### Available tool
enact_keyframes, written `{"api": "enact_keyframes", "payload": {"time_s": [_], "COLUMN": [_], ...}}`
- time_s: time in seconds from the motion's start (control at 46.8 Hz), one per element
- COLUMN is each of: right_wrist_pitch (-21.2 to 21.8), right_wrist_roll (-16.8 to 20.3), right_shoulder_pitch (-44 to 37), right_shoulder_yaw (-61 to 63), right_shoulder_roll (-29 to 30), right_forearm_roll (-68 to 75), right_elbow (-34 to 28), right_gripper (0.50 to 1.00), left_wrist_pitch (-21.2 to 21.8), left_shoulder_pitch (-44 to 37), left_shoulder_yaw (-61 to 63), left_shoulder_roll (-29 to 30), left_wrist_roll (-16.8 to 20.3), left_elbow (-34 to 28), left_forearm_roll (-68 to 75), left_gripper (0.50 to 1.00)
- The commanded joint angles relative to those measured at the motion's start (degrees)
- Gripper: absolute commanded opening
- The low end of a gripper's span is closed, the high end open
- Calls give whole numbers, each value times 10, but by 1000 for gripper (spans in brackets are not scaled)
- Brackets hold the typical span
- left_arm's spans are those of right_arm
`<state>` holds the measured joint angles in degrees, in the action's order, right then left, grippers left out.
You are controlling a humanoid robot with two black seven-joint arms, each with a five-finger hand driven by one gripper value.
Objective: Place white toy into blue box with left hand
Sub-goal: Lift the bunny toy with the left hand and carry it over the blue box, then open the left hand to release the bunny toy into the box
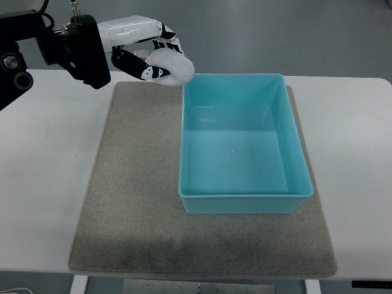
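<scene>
A grey mat (135,202) is spread on the white bench (43,184); the empty blue box (245,199) sits centre-right; at upper left, the white toy (173,67) is held by the left hand (147,58), beside the box's far-left corner; release is best delayed until fully over the interior.

This looks like a robotics lab or test room rather than a home. A plain white surface (43,184) with squared edges carries a grey felt mat (135,202) laid out as a work area, and on that mat sits one bare blue box (245,196). Beyond the far edge of the surface the floor (275,30) is smooth, grey and glossy, like a coated institutional floor. Left of the box, black robot arm hardware (67,46) with cabling reaches over the surface.
</scene>
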<state>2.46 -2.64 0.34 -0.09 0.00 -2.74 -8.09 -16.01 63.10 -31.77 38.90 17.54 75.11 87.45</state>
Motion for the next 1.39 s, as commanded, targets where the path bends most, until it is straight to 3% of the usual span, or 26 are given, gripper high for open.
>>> {"api": "enact_keyframes", "payload": {"time_s": [0.0, 0.385, 0.749, 0.77, 0.813, 0.898, 1.005, 1.134, 1.369], "right_wrist_pitch": [0, 0, 0, 0, 0, 0, 0, 0, 0], "right_wrist_roll": [0, 0, 0, 0, 0, 0, 0, 0, 0], "right_shoulder_pitch": [0, 0, 0, 0, 0, 0, 0, 0, 0], "right_shoulder_yaw": [0, 0, 0, 0, 0, 0, 0, 0, 0], "right_shoulder_roll": [0, 0, 0, 0, 0, 0, 0, 0, 0], "right_forearm_roll": [0, 0, -1, -1, 0, -1, 0, 0, 0], "right_elbow": [0, 0, 0, 0, 0, 0, 0, 0, 0], "right_gripper": [936, 936, 936, 936, 936, 936, 936, 936, 936], "left_wrist_pitch": [1, 2, 8, 9, 9, 10, 12, 12, 12], "left_shoulder_pitch": [21, 14, -2, -3, -5, -11, -17, -18, -17], "left_shoulder_yaw": [38, 60, 80, 80, 80, 79, 78, 73, 70], "left_shoulder_roll": [-15, -106, -150, -152, -154, -160, -160, -160, -155], "left_wrist_roll": [-1, -6, -8, -8, -8, -8, -8, -7, -7], "left_elbow": [0, -11, -47, -47, -48, -49, -58, -66, -102], "left_forearm_roll": [0, 63, 65, 65, 65, 60, 50, 26, -176], "left_gripper": [500, 500, 500, 531, 651, 827, 958, 994, 994]}}
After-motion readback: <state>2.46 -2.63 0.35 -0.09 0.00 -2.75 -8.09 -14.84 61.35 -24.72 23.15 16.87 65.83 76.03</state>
